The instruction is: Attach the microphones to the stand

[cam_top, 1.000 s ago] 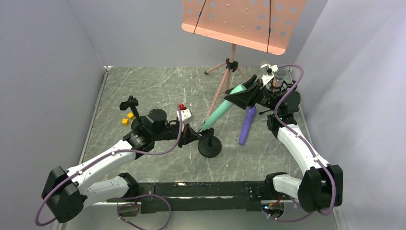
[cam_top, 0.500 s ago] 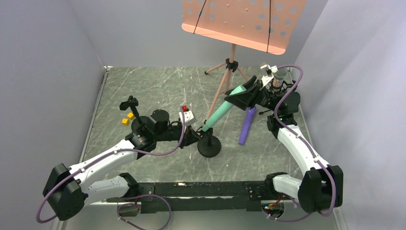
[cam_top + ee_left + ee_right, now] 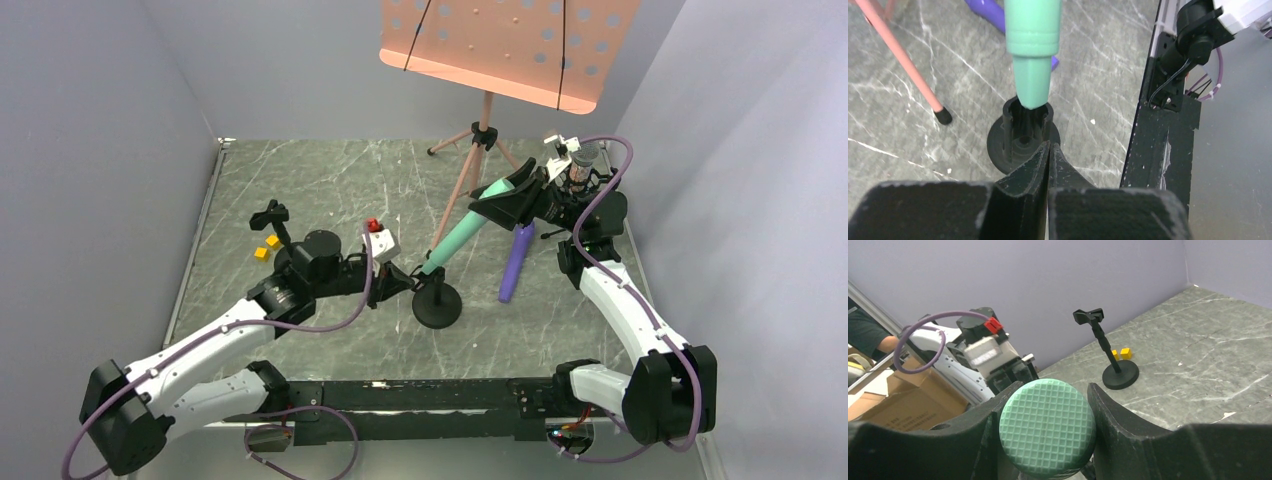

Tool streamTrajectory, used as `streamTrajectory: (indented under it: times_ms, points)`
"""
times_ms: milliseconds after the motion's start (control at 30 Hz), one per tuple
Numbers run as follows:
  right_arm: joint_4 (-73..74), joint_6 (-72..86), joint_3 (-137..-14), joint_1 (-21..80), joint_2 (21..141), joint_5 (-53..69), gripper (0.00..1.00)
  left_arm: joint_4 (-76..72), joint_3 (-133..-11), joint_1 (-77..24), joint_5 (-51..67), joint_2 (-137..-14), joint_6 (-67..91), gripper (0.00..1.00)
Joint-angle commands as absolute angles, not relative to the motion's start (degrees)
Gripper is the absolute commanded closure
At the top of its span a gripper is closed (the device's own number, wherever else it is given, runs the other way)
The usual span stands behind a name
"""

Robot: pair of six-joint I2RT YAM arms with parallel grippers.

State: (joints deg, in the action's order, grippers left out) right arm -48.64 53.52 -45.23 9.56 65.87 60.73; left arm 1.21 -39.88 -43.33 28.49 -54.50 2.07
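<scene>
The mint green microphone [image 3: 462, 228] slants down from upper right, and its narrow tail [image 3: 1031, 85] sits in the clip of a black round-based stand [image 3: 438, 303]. My right gripper [image 3: 508, 200] is shut on its gridded head [image 3: 1048, 427]. My left gripper [image 3: 405, 283] is shut and empty, its tips [image 3: 1049, 146] against the near side of the stand's clip [image 3: 1018, 132]. The purple microphone [image 3: 515, 262] lies on the table right of the stand. The silver-pink microphone [image 3: 584, 160] with a grey mesh head stands upright behind my right wrist.
A pink music stand [image 3: 500, 45] rises at the back, its tripod leg [image 3: 903, 60] ending near the black stand. A second black stand [image 3: 272, 218] with two yellow blocks [image 3: 266, 247] is at the left. Walls close both sides.
My left wrist has shifted slightly forward and then back left beside the stand. The mint green microphone and the right arm have not visibly moved.
</scene>
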Motion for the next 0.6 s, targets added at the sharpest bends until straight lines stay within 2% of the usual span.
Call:
streamTrajectory:
  times_ms: [0,567]
  points:
    - [-50.7,53.8,-45.3,9.5,64.3,61.3,0.92,0.8,-42.0,-43.4,27.7,-57.5,1.0,0.93]
    - [-50.0,52.5,-44.8,9.7,64.3,61.7,0.92,-1.7,-41.5,-43.6,27.1,-58.7,1.1,0.86]
